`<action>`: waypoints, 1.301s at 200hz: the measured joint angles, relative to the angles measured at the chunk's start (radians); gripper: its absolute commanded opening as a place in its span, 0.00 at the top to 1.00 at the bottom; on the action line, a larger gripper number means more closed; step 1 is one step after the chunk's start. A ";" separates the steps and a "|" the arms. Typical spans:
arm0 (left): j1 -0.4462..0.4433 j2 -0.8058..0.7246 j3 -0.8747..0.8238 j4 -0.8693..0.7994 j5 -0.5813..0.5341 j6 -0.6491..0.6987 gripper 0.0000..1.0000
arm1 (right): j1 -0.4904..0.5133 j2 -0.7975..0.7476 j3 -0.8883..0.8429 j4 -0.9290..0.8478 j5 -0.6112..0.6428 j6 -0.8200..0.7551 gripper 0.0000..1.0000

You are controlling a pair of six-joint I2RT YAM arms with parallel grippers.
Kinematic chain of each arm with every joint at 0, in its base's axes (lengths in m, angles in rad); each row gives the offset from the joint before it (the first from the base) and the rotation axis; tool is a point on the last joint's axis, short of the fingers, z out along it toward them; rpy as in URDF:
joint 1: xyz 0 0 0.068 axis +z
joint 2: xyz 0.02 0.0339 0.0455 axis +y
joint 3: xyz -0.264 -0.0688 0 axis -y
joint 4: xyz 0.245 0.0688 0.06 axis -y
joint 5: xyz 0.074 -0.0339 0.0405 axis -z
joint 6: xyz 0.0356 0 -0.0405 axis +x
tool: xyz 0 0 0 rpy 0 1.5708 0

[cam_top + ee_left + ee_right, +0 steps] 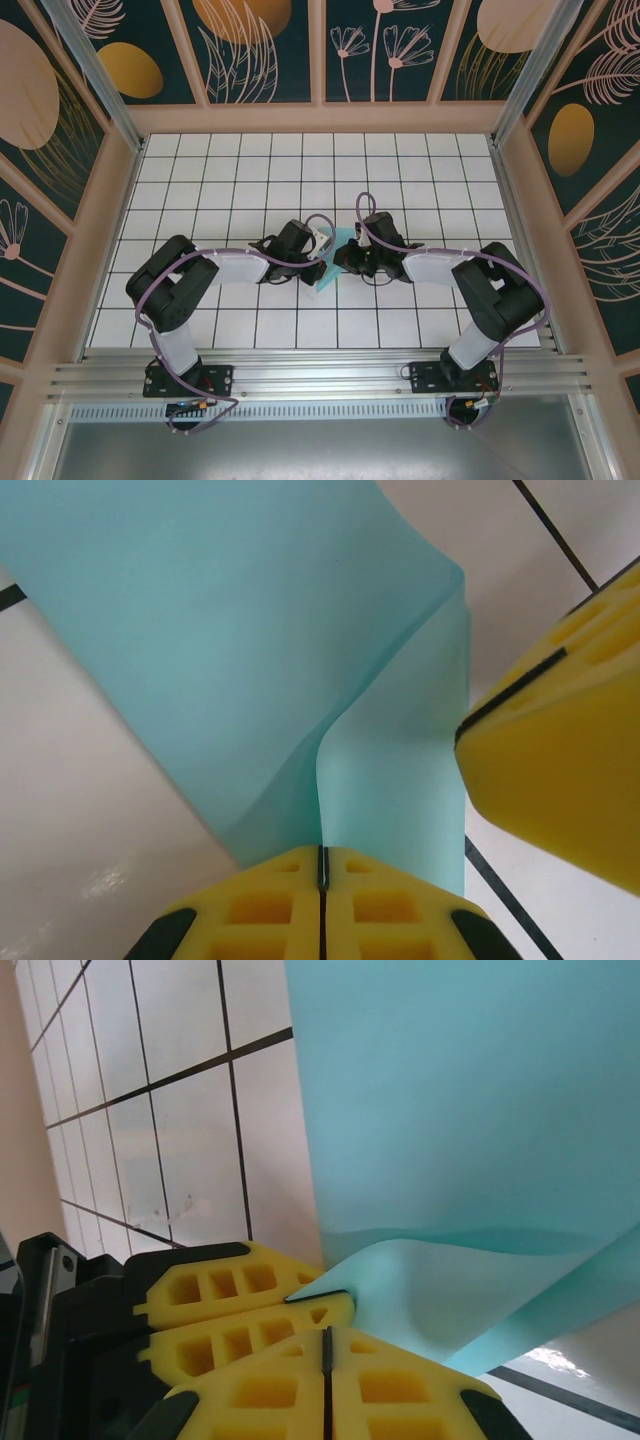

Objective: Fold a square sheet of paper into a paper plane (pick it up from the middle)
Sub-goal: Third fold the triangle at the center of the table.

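The light cyan sheet of paper [333,272] hangs bent between both grippers over the middle of the table. In the left wrist view the sheet of paper [250,650] curves into a soft fold that runs down into the seam of my left gripper [322,865], which is shut on it. The right gripper's yellow finger [560,770] meets the paper's right edge. In the right wrist view my right gripper [325,1348] is shut at the lower edge of the sheet of paper [450,1130], with the left gripper's fingers [240,1305] pinching a corner beside it. The two grippers [322,252] [346,258] almost touch.
The white gridded table [240,180] reaches to wooden side walls [112,200] and a back wall. An aluminium rail [320,375] runs along the near edge, where both arm bases are bolted.
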 measured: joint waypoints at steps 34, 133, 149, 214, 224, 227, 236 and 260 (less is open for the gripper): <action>0.000 0.000 0.000 0.002 0.000 0.000 0.91 | 0.000 0.001 -0.013 0.029 -0.003 0.013 0.91; 0.000 0.000 0.000 0.002 -0.001 0.003 0.91 | 0.000 0.002 -0.019 0.048 -0.010 0.017 0.90; 0.000 0.000 0.000 0.002 -0.001 0.003 0.91 | 0.000 0.002 -0.019 0.048 -0.006 0.017 0.90; 0.000 0.000 0.000 0.002 -0.002 0.003 0.91 | 0.000 0.001 -0.034 0.048 0.008 0.017 0.90; 0.000 0.000 0.000 0.002 -0.003 0.003 0.91 | 0.000 0.001 -0.034 0.048 0.009 0.017 0.90; 0.000 0.000 0.000 0.002 -0.003 0.003 0.91 | 0.000 0.001 -0.034 0.048 0.009 0.017 0.90; 0.000 0.000 0.000 0.002 -0.003 0.003 0.91 | 0.000 0.001 -0.034 0.048 0.009 0.017 0.90; 0.000 0.000 0.000 0.002 -0.003 0.003 0.91 | 0.000 -0.002 -0.035 0.048 0.010 0.017 0.90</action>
